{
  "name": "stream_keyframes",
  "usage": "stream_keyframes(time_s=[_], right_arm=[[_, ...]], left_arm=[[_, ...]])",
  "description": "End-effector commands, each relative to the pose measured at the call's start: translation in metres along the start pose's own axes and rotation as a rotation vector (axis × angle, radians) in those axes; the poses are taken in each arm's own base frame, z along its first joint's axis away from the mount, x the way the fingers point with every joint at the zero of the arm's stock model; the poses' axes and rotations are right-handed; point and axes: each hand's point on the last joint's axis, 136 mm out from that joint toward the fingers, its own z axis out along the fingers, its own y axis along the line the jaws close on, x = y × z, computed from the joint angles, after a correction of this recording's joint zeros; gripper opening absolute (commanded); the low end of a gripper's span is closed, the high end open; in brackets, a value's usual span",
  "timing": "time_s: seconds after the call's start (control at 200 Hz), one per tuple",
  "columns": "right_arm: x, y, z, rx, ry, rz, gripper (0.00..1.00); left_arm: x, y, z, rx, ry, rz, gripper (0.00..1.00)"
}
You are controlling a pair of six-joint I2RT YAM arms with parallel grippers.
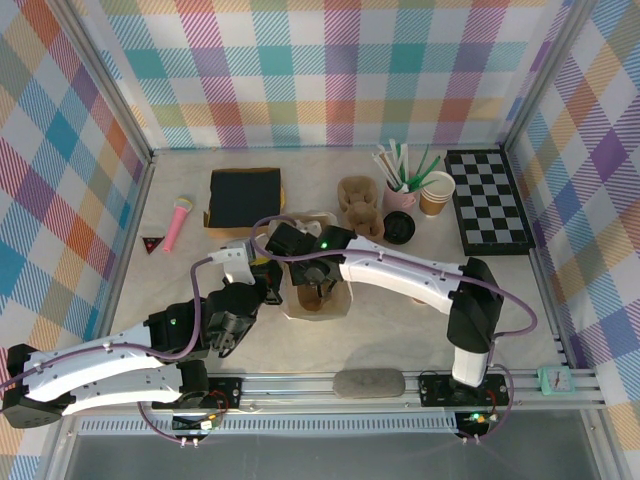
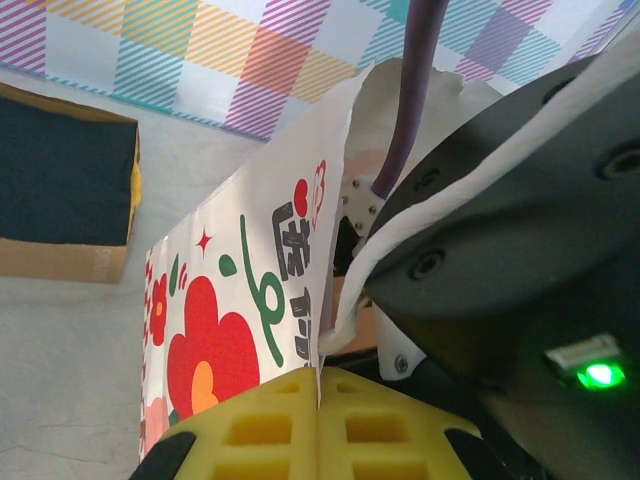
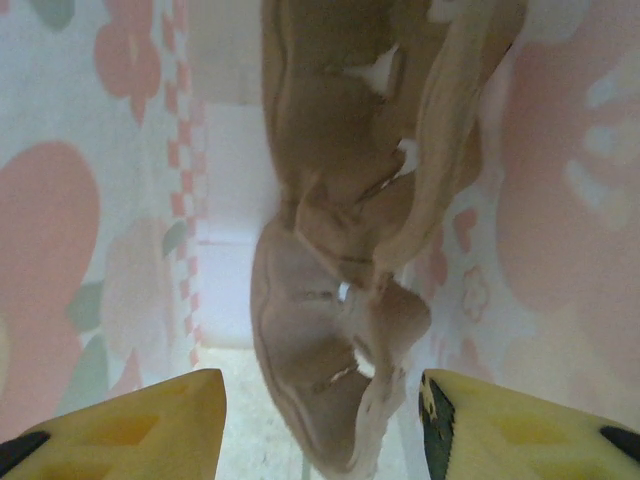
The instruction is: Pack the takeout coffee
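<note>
top view, coffee: the kraft cup (image 1: 436,192) stands without its lid, well apart from the paper bag (image 1: 348,298), beyond it and to the right. Its black lid (image 1: 399,229) lies loose, nearer the bag.
top view, risk: cup and lid are separate, so the cup could tip or spill if carried like this. I cannot tell whether it holds anything.
top view, in the way: the pink cup of straws (image 1: 400,190) stands just beside the kraft cup on the bag's side, and its straws could be knocked. A spare pulp carrier (image 1: 358,205) sits between them and the bag. The right arm (image 1: 400,270) reaches into the bag's mouth.
left wrist, left gripper (image 2: 318,400): clenched on the bag's rim, holding it open.
left wrist, risk: the bag's handle lies across the right arm, so pulling out could tear the paper or drag it free.
left wrist, around: a black-topped box (image 2: 60,190) sits on the bench, apart from the bag.
right wrist, right gripper (image 3: 320,420): released, jaws apart either side of the pulp carrier (image 3: 340,260) inside the bag.
right wrist, risk: the carrier looks tilted against the bag's wall, and a cup set in it may lean.
</note>
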Motion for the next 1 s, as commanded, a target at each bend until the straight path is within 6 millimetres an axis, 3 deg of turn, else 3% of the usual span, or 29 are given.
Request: stream_keyframes(time_s=[0.0,0.335,0.535,0.755,0.995], right_arm=[[-0.011,-0.007,0.009,0.054,-0.055,0.027,0.55],[-0.017,0.0,0.042,0.079,-0.081,0.006,0.53],[-0.017,0.005,0.048,0.072,-0.076,0.0,0.32],[-0.02,0.01,0.032,0.027,-0.083,0.003,0.12],[-0.025,0.016,-0.018,-0.064,-0.106,0.005,0.04]], left_arm=[[-0.015,-0.005,-0.005,0.023,-0.029,-0.051,0.07],[-0.013,-0.004,-0.004,0.023,-0.022,-0.047,0.07],[-0.014,-0.002,-0.006,0.017,-0.024,-0.046,0.07],[-0.013,0.0,-0.004,0.001,-0.023,-0.035,0.07],[-0.021,0.009,-0.003,-0.101,-0.017,0.022,0.08]])
